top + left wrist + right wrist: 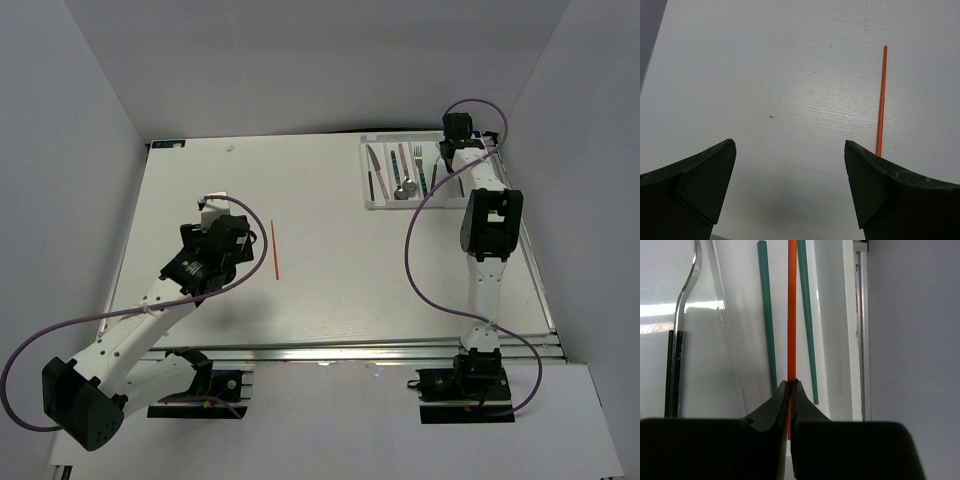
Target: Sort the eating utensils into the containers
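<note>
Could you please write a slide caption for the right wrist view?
Right claw pinching a thin orange-red chopstick over two teal chopsticks in the white plastic tray.

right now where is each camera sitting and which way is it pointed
Top external: above and behind the robot, looking down on table and tray; left arm and right arm show.
Left wrist: on the left arm, facing the table past the open left hand, loose red chopstick at right.
Right wrist: over the tray, looking along the held red chopstick pinched in the right hand.
Shared: top and left wrist both show the loose red chopstick.
</note>
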